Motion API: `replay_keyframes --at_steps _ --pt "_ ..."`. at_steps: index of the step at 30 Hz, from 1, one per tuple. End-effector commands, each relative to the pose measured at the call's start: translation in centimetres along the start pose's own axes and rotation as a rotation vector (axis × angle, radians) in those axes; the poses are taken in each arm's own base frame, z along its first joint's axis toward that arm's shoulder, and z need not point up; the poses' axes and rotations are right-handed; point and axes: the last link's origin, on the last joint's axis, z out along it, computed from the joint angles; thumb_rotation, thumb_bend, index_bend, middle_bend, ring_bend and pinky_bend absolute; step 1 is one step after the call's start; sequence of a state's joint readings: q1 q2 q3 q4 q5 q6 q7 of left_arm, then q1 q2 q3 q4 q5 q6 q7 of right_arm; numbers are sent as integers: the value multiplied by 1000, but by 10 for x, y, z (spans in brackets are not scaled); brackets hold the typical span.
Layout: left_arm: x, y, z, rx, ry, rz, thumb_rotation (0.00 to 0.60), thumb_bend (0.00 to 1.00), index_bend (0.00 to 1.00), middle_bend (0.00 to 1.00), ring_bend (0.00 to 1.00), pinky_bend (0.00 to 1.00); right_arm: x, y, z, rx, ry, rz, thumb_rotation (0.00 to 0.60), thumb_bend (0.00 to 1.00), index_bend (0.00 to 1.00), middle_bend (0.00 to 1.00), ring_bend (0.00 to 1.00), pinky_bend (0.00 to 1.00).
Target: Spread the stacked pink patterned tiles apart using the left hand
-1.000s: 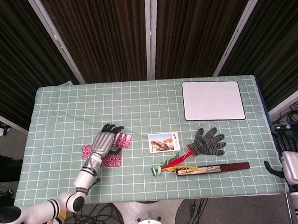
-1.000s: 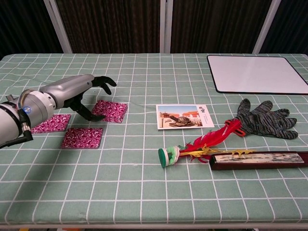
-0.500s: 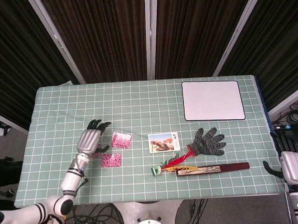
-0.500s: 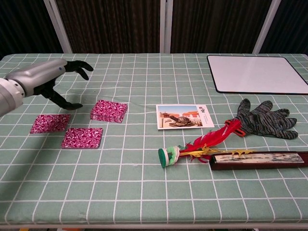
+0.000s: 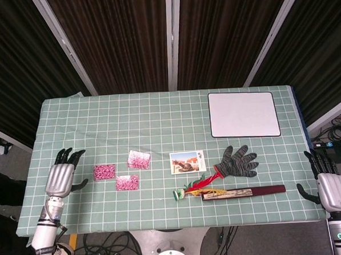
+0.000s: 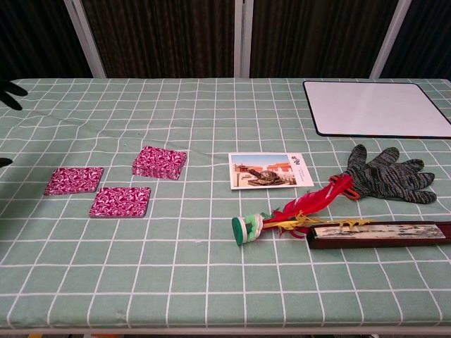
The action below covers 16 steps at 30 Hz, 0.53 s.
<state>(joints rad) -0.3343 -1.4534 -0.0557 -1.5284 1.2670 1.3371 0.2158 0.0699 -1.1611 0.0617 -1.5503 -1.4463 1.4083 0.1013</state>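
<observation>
Three groups of pink patterned tiles lie apart on the green checked cloth: one flat tile [image 6: 74, 180] at the left, one [image 6: 120, 201] nearer the front, and a thicker small stack [image 6: 160, 162] to the right. In the head view they show as the left tile [image 5: 104, 172], the front tile [image 5: 127, 182] and the stack [image 5: 138, 159]. My left hand [image 5: 62, 177] hovers at the table's left edge, open and empty, well left of the tiles. Only its dark fingertips [image 6: 10, 89] show in the chest view. My right hand [image 5: 329, 188] hangs open off the table's right edge.
A postcard [image 6: 270, 170] lies mid-table. To its right are a grey knitted glove [image 6: 387, 174], a red feathered shuttlecock [image 6: 289, 215] and a long dark box [image 6: 380, 234]. A white board [image 6: 377, 107] sits at the back right.
My left hand has lifted off the tiles and pulled back left to the table's edge, uncovering all three groups. The tiles stay where they were left.
</observation>
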Motion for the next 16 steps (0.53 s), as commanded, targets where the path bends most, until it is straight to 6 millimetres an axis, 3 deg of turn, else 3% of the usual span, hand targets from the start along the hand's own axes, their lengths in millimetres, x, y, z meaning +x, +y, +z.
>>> replay_keyframes --at_steps 1,16 --pt "2 -12 -24 58 19 -22 600 189 149 189 47 69 -1 -2 0 6 -3 5 600 233 0 0 0 0" --pt "10 -31 -55 158 88 -24 600 189 150 189 47 69 -10 -2 -1 18 -19 7 600 233 0 0 0 0"
